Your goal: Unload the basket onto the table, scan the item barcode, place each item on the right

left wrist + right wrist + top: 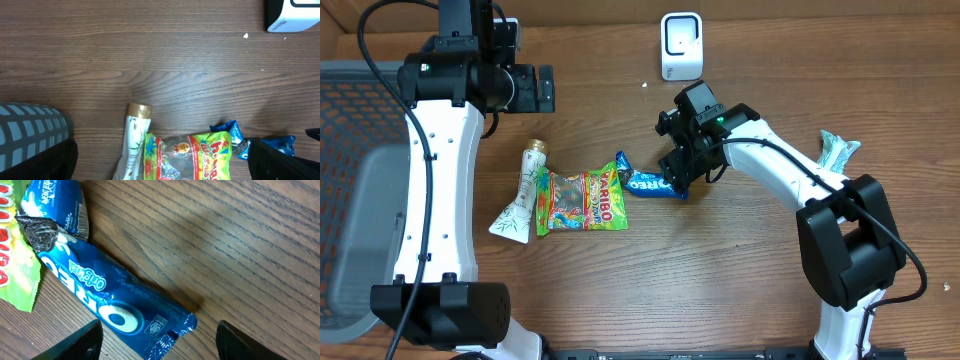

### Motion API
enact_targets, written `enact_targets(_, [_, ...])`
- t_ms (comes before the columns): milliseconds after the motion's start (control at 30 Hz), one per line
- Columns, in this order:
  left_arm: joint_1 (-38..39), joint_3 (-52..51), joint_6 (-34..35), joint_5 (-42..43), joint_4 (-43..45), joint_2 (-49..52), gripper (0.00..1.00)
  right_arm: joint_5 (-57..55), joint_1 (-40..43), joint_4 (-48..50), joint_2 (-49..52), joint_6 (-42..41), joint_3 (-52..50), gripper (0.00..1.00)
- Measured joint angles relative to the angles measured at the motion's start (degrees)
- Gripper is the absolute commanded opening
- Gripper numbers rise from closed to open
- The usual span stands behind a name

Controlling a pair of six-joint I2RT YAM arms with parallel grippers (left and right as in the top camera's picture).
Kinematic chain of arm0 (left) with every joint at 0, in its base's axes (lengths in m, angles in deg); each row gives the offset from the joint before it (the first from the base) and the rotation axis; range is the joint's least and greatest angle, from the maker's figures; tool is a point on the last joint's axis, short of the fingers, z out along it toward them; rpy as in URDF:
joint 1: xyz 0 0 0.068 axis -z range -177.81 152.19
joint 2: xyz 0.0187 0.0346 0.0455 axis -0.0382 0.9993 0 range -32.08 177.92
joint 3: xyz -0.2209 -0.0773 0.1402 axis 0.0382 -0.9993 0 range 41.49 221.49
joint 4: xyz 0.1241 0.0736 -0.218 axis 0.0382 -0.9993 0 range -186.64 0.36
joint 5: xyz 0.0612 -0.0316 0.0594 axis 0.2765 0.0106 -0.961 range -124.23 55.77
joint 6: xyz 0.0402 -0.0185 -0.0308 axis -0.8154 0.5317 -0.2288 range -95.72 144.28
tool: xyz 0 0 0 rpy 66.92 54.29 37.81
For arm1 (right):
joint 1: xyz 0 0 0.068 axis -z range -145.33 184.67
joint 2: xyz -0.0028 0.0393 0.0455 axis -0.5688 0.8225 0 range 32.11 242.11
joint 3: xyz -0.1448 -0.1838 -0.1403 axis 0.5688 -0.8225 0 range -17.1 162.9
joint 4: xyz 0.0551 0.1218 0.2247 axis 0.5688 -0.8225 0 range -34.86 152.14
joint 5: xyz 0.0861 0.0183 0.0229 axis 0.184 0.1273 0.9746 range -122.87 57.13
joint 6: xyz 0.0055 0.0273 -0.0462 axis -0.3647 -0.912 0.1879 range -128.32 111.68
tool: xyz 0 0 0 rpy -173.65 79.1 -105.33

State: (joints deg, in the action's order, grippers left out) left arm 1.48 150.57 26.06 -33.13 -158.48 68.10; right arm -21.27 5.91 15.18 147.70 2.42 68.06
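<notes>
A blue Oreo pack [650,184] lies flat on the wooden table, right of a Haribo bag [582,202] and a white tube [523,195]. My right gripper [678,175] hovers over the pack's right end. In the right wrist view the Oreo pack [110,300] runs diagonally, and its crimped end lies between the spread fingers of my right gripper [160,349], untouched. A barcode [82,216] shows on the blue wrapper at top left. The white scanner [681,45] stands at the back. My left gripper [542,90] hangs open, above and behind the tube, holding nothing.
A grey mesh basket [350,200] fills the left edge. A teal packet [838,150] lies at the far right, beside the right forearm. In the left wrist view, the Haribo bag [192,155] and tube [132,145] lie below the fingers, scanner [292,15] at top right.
</notes>
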Motion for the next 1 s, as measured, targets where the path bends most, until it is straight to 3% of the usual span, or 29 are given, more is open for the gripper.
enact_targets(333, [0.0, 0.0, 0.0, 0.0, 0.0, 0.0, 1.00, -2.7, 0.0, 1.0, 0.0, -0.1, 0.0, 0.85])
enact_targets(1000, [0.0, 0.0, 0.0, 0.0, 0.0, 0.0, 1.00, -3.1, -6.5, 3.0, 1.0, 7.5, 0.0, 0.71])
